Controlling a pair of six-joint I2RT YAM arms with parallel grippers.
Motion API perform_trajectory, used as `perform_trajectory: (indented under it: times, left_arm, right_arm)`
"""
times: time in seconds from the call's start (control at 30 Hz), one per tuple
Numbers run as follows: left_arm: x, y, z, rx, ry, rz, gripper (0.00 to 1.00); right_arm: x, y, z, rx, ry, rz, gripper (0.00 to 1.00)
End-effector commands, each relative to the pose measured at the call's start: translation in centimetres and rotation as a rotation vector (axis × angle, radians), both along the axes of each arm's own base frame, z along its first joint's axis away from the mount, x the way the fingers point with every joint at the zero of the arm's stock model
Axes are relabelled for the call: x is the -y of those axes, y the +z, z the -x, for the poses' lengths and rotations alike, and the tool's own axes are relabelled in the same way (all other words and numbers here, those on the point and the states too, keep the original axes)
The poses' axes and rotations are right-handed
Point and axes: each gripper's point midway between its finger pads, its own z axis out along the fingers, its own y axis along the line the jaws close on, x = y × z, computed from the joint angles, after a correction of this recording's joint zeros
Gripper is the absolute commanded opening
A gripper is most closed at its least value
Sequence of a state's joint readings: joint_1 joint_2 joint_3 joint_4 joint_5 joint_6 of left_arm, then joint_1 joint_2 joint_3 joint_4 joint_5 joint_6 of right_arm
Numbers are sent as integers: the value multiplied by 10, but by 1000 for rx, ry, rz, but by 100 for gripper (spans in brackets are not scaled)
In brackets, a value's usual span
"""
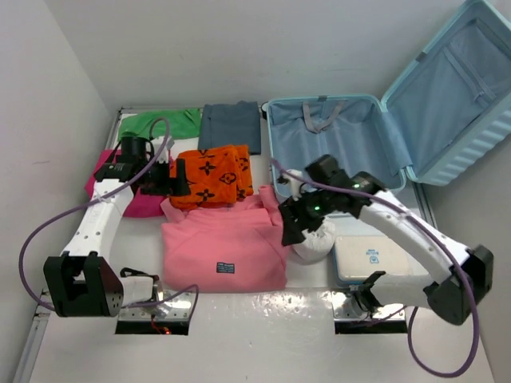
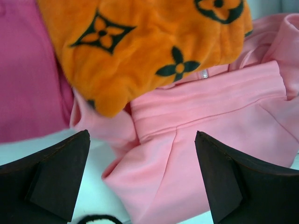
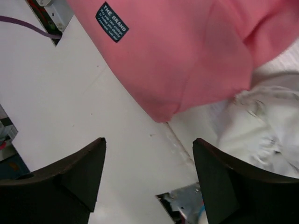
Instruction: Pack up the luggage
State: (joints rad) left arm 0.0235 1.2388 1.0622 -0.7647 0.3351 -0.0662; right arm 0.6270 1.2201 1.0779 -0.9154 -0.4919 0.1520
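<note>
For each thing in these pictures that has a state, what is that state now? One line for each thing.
luggage: open, lid raised, no clothes inside
left gripper: open, holding nothing
right gripper: open, holding nothing
pink sweatshirt: folded, flat on the table
orange patterned cloth: folded, resting partly on the pink sweatshirt
green garment: folded
grey garment: folded
white cloth: crumpled into a bundle

Open room in the luggage (white bundle before it)
</note>
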Motion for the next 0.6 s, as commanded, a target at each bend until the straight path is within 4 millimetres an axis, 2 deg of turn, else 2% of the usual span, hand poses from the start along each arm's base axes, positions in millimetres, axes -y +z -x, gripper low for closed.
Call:
perform_trajectory:
  times: [0.0, 0.07, 0.17, 0.2, 0.3, 0.33, 0.43, 0.47, 0.5, 0.57]
  left_arm:
    - [-9, 8, 14, -27, 69, 35, 96]
    - [-16, 17, 15, 8, 95, 25, 97]
    - [-23, 21, 31, 5, 103, 1, 97]
    - [-25, 18, 41, -31, 105, -2, 97]
    - [-18, 28, 53, -7, 93, 53, 97]
    - [-15, 37, 56, 34, 70, 69, 97]
    - [-6, 35, 64, 24, 69, 141, 94]
    - [-8, 32, 65, 8, 96, 155, 94]
    - [-7, 32, 65, 0, 113, 168, 89]
    - [-1, 29, 70, -35, 126, 209, 86]
  right_arm:
    - [-37, -5, -11, -26, -123, -1, 76]
    - [-45, -18, -8, -65, -212, 29, 76]
    - [-48, -44, -4, -154, -332, 104, 83]
    - [-52, -46, -1, -186, -351, 102, 85]
    - [-52, -64, -1, -246, -419, 141, 94]
    - [-51, -71, 2, -274, -433, 161, 98]
    - [-45, -93, 10, -343, -470, 225, 100]
    - [-38, -102, 15, -356, -477, 258, 100]
    - [-32, -113, 19, -370, -484, 297, 100]
    - [-20, -132, 20, -355, -505, 357, 100]
